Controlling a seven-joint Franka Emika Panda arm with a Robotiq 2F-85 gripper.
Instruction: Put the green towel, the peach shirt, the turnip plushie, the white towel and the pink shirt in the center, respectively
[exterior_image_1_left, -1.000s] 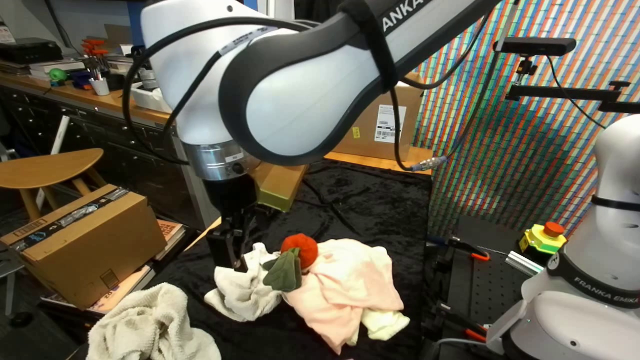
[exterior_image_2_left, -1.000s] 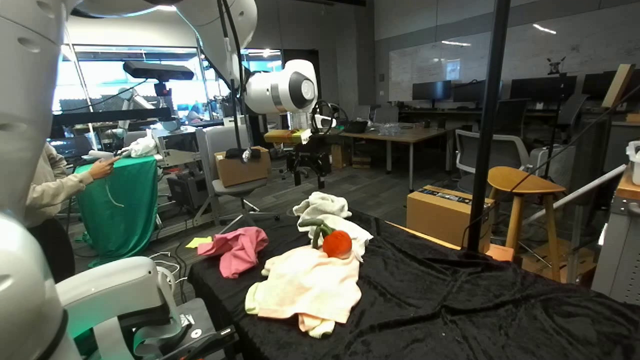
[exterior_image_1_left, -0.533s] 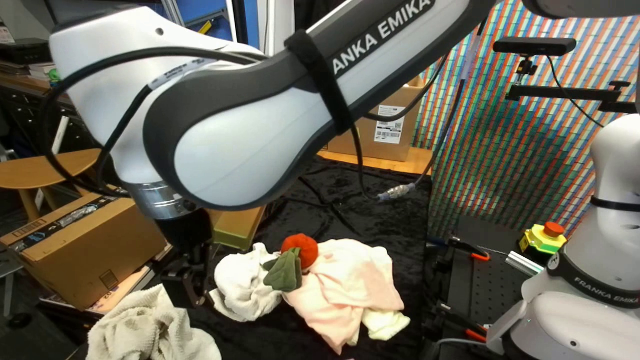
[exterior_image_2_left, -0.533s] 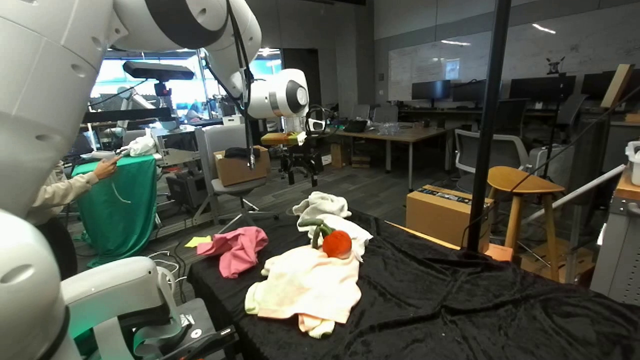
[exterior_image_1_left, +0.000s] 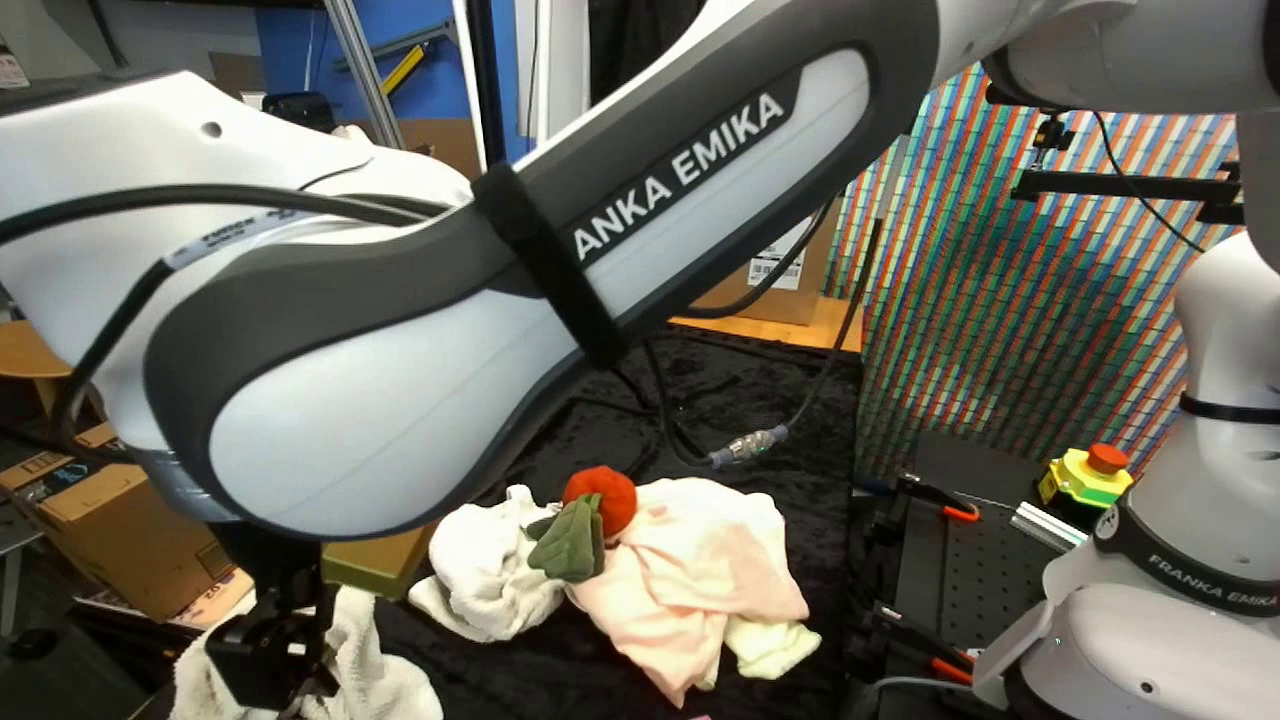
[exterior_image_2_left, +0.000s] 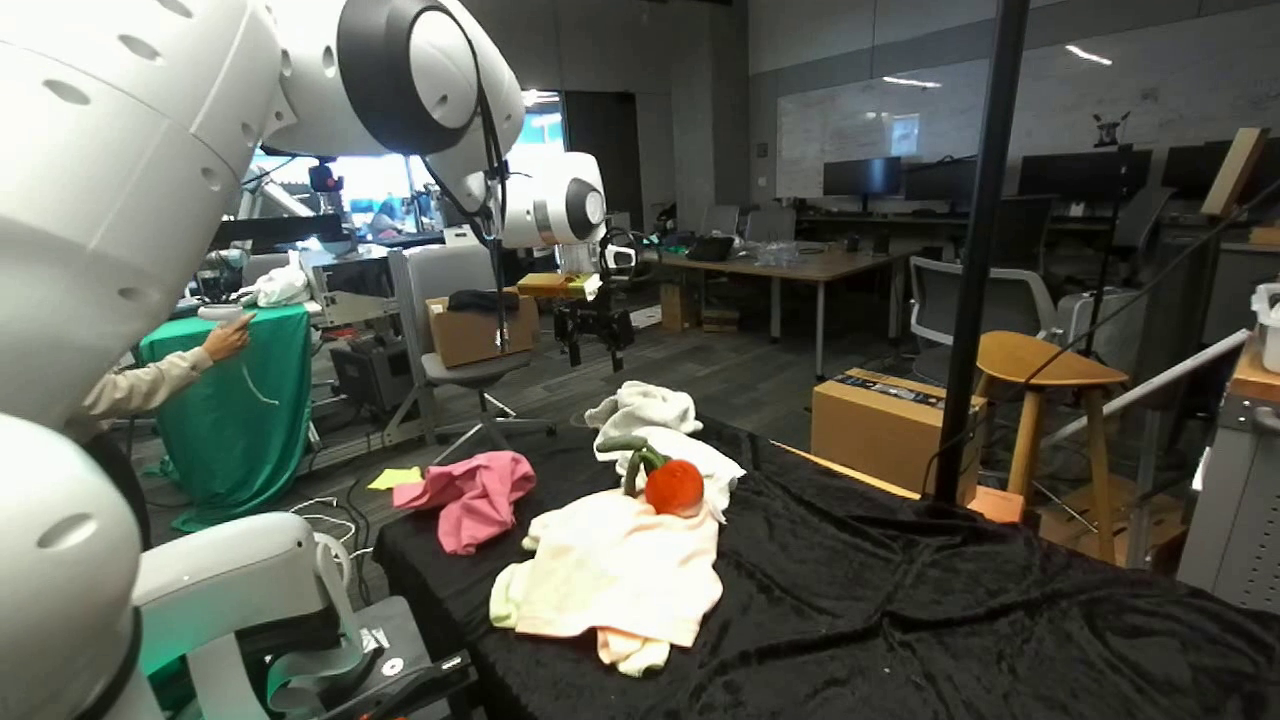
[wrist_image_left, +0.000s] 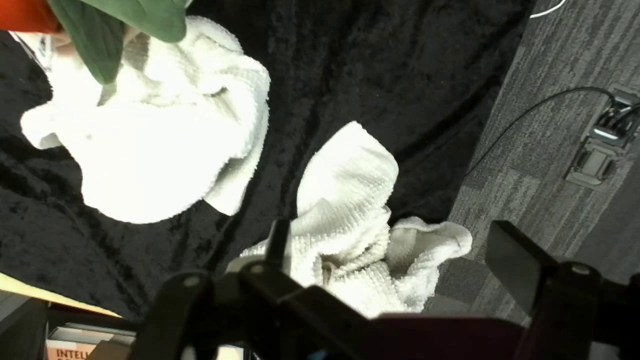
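The arm (exterior_image_1_left: 370, 420) is swinging down and leftward in an exterior view, and the gripper (exterior_image_2_left: 596, 358) is leaving the stuffed turnip (exterior_image_1_left: 604, 500) behind and overlapping the white towel (exterior_image_1_left: 388, 683) in that view. The arm is hiding more of the stool (exterior_image_1_left: 30, 350) and the cardboard box (exterior_image_1_left: 145, 545) there, and the cable plug (exterior_image_1_left: 748, 447) is sinking lower. In an exterior view, the arm is blocking more of the window (exterior_image_2_left: 542, 125), and a hand (exterior_image_2_left: 228, 340) is shifting slightly rightward.

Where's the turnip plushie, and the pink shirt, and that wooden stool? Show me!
Turnip plushie (exterior_image_2_left: 674, 488), in an exterior view: its round red-orange body.
Pink shirt (exterior_image_2_left: 482, 493), in an exterior view: its crumpled middle.
Wooden stool (exterior_image_2_left: 1028, 352), in an exterior view: its seat.
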